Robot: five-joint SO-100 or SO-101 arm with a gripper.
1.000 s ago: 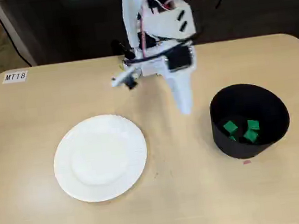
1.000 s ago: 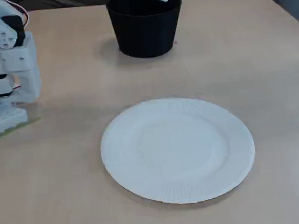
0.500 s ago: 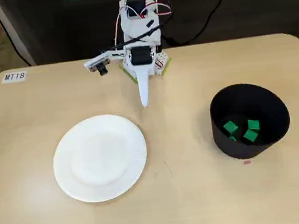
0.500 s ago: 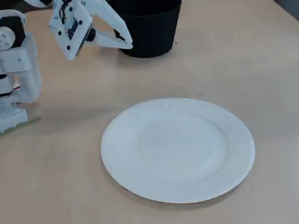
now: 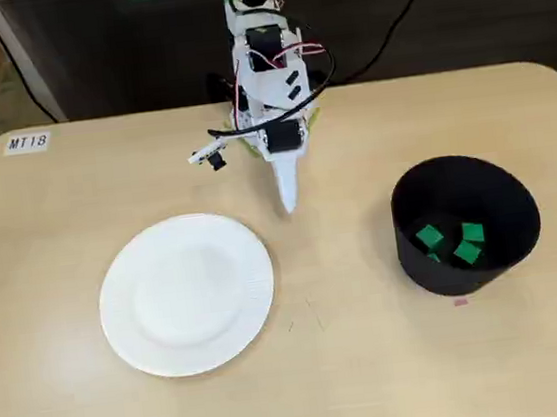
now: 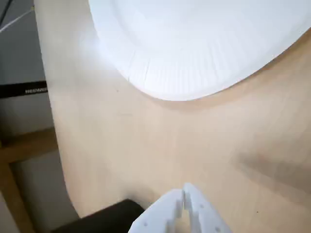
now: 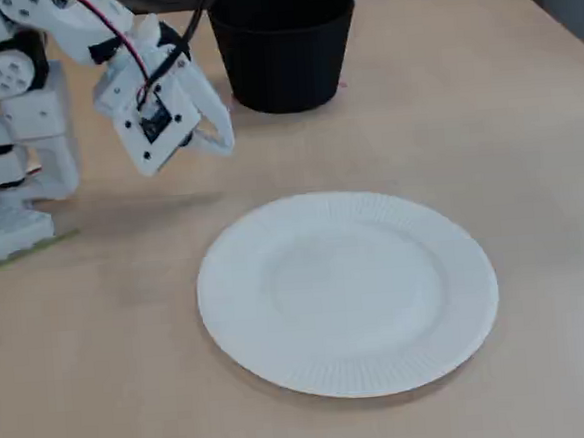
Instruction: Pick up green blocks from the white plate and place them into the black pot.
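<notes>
Round white plate [image 5: 186, 295], fluted rim

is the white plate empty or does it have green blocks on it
Empty. The white plate is bare in both fixed views, and four green blocks lie inside the black pot.

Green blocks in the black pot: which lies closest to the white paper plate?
The leftmost small green block in a fixed view; two others lie further right, and a fourth shows partly just below it.
</notes>
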